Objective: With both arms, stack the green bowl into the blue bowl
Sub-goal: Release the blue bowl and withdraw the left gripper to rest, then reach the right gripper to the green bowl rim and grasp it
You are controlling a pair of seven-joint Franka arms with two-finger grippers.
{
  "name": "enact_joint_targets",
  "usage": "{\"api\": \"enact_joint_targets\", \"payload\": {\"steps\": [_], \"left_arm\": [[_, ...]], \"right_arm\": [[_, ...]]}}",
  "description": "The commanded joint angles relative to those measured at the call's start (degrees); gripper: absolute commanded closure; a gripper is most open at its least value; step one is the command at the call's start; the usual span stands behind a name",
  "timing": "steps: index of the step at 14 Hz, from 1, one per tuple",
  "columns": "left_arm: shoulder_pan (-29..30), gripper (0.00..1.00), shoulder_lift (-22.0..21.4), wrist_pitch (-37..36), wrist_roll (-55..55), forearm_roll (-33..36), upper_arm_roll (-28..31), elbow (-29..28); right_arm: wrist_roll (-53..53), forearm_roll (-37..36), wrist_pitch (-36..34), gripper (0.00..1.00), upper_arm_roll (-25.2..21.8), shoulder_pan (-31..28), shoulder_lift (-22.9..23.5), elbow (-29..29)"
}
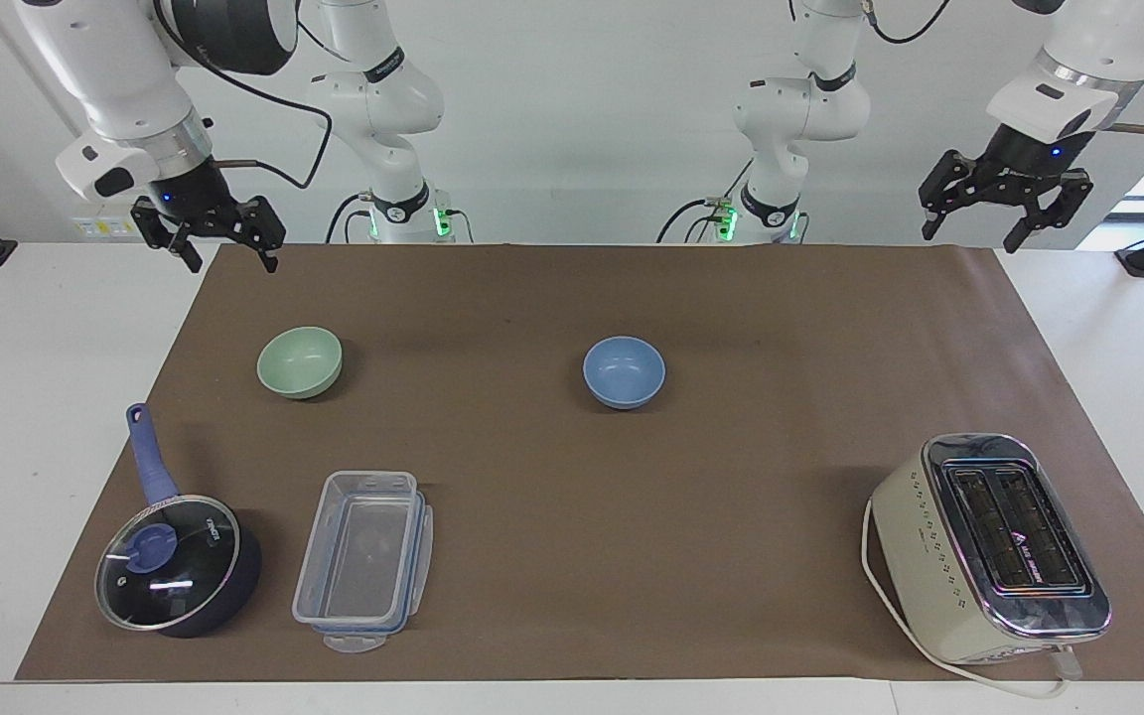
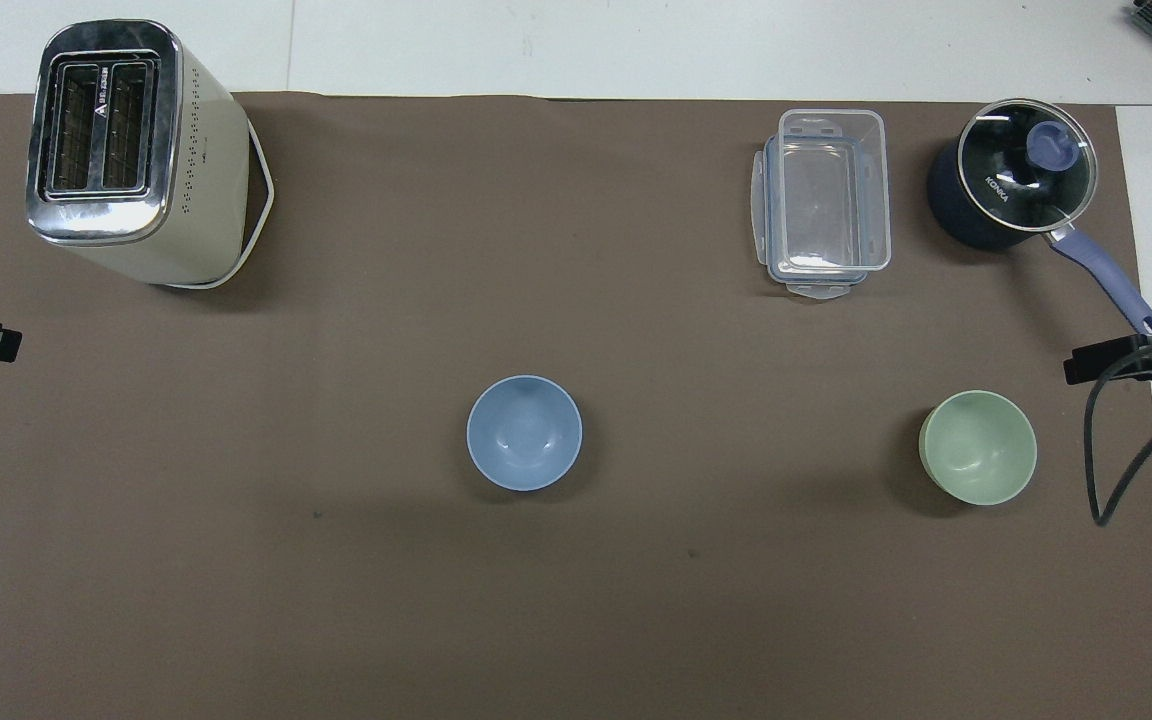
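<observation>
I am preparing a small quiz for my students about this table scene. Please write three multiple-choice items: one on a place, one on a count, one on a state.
1. Where does the green bowl stand?
A. inside the clear container
B. on the brown mat, toward the right arm's end of the table
C. on top of the toaster

2. How many bowls are on the table?
A. one
B. two
C. four

3. What is the state of the saucepan?
A. its glass lid is on
B. it lies upside down
C. a gripper holds it up

Answers:
1 B: it sits alone on the mat, nearer to the robots than the clear container.
2 B: only the green bowl and the blue bowl show.
3 A: the lid covers the pot, which rests on the mat.
</observation>
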Motion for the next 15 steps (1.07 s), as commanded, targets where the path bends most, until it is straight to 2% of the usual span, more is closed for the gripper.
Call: {"api": "enact_joint_targets", "payload": {"steps": [1,4,9,15], "left_arm": [[0.82,0.00,1.30,-2.66,0.19,0.47,-0.66,2.82],[0.90,0.00,-0.38,-3.54,-0.16,0.39,-0.66,1.06],[0.82,0.00,-1.78,-4.16,0.19,0.47,-0.75,-0.43],[0.82,0.00,-1.78,-4.16,0.19,0.47,-0.75,-0.43]], "right_arm": [[-4.81,0.47,6.73,0.00,0.34,-3.28,0.58,-6.46],[-8.07,0.56,13.59,0.00,0.34,-5.57,4.19,-10.94],[-8.42,0.56,23.17,0.00,0.34,-6.36,5.69,-20.26],[-12.64,0.64,28.10,0.00,0.34,-8.91,7.01,-24.49]]}}
